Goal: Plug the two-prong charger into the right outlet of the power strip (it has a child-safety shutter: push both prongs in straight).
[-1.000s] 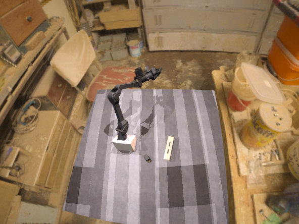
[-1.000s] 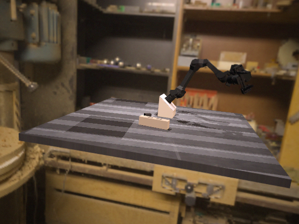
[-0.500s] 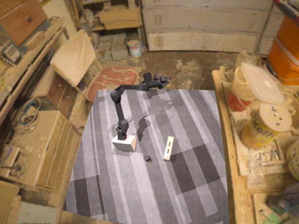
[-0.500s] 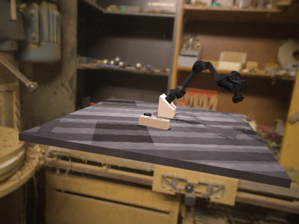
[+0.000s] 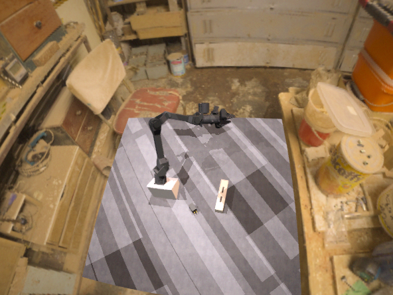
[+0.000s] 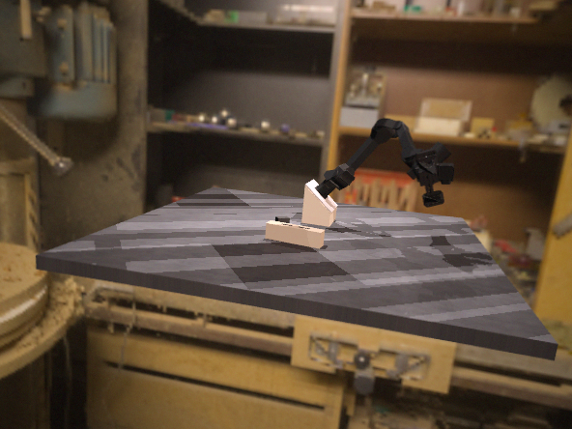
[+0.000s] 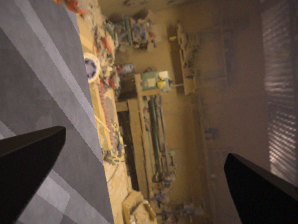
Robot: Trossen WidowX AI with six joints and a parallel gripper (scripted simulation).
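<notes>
Top view: we see the power strip (image 5: pixel 220 206) (image 6: pixel 295 234) lying on the striped tabletop (image 5: pixel 199 252) (image 6: pixel 169 251) (image 7: pixel 45 90), its slotted face upward. We find the charger (image 5: pixel 193 208) (image 6: pixel 282 219) to the left of the strip's lower end, near it but not touching, with its prongs bare and pointing toward the picture's lower right. The pale base block (image 5: pixel 164 191) (image 6: pixel 316 213) stands farther left of the strip. From it the black arm (image 5: pixel 159 146) (image 6: pixel 362 155) bends so that the pincer (image 5: pixel 229 119) (image 6: pixel 433 198) (image 7: pixel 147 147) sits well beyond the strip's upper end, by the tabletop's far edge.

Exterior view: we have the charger just behind the strip, partly hidden by it, and the base block behind the strip's right half. The pincer hangs in the air, well to the right of the strip and higher.

Wrist view: the strip is out of our sight here. The pincer is wide open, its two dark fingers well apart and gripping nothing.
</notes>
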